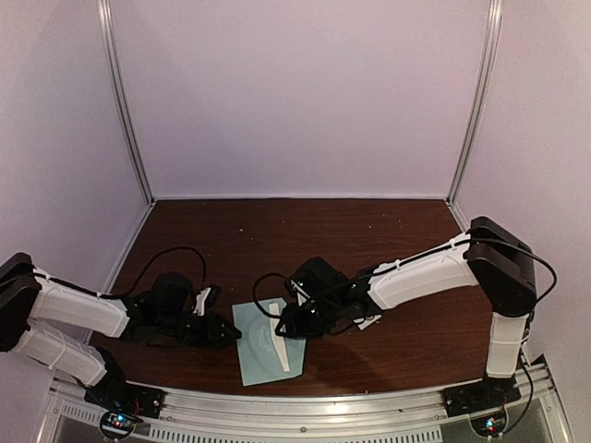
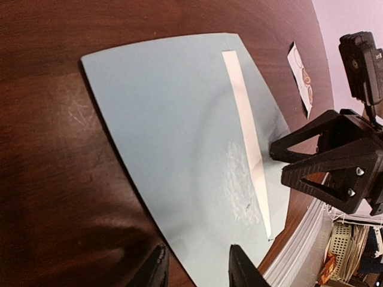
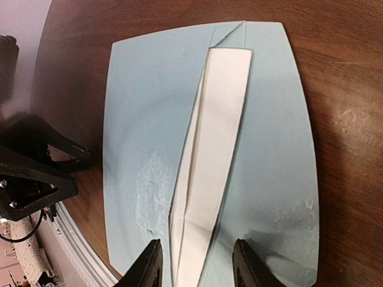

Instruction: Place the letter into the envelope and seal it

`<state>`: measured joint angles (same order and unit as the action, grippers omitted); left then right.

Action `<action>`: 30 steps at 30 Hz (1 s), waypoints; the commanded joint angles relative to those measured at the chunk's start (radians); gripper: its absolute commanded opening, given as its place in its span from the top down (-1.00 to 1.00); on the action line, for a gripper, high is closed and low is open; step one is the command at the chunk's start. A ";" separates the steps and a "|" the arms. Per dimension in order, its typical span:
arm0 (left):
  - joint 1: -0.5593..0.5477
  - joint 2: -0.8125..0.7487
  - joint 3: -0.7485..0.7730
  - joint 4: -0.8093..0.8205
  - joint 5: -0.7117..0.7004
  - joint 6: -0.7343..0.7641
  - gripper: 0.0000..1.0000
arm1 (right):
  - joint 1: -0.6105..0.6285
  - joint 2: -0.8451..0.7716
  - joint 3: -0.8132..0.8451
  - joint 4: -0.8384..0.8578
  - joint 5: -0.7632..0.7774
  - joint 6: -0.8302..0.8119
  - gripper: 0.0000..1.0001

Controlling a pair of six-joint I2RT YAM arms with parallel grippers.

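Counter [image 1: 277,231]: dark brown wood grain, with faint scuffs and scattered pale specks. Sticker strip [image 2: 301,78]: small, white, bearing round brownish-ringed stickers, lying flat on the counter. Walls [image 1: 295,92]: plain and pale on three sides, joined by metal corner posts [image 1: 125,101]. Metal rail [image 1: 305,406]: runs along the counter's near edge.

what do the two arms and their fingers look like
Both the left arm and right arm have white shell links joined by bulky black joints, with thin black cables looping along them. The fingers are matte black, on triangular open-frame mounts. No sleeves or markings visible.
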<state>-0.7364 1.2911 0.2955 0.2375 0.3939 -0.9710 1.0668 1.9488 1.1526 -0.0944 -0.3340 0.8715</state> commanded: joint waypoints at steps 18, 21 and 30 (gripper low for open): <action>0.006 0.094 -0.013 0.113 0.040 -0.008 0.36 | -0.002 0.060 -0.013 0.083 -0.047 0.048 0.35; 0.006 0.101 -0.014 0.118 0.041 -0.006 0.36 | -0.002 0.064 -0.013 0.092 -0.052 0.050 0.37; 0.006 0.118 -0.021 0.132 0.048 -0.008 0.37 | -0.001 0.089 0.003 0.119 -0.072 0.057 0.42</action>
<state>-0.7361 1.3888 0.2890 0.3382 0.4335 -0.9760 1.0668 1.9949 1.1526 -0.0036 -0.3935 0.9226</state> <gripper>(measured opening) 0.315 0.295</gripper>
